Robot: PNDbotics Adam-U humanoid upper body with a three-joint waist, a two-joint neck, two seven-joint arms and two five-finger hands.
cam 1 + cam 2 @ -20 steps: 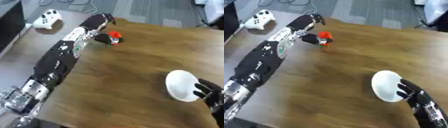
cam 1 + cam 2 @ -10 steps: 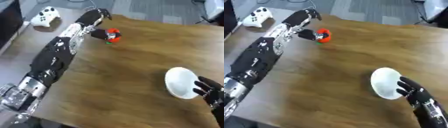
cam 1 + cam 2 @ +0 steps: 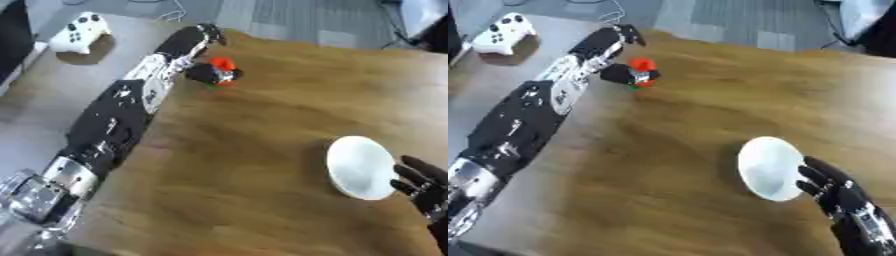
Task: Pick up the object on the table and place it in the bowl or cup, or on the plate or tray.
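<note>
Near the bench's (image 3: 262, 150) far left edge, a small red toy (image 3: 223, 71) was beside the left robot hand (image 3: 203, 73). It was judged light, rigid, best held mid-body. Beside the white plate (image 3: 359, 166), the right robot hand (image 3: 423, 184) was kept open.

Toward the upper left of the frame, the left hand (image 3: 199, 46) is open beside a small red object (image 3: 222, 71) on the wooden desk (image 3: 262, 130). At lower right, the right hand (image 3: 424, 184) touches a white plate (image 3: 359, 167).
</note>
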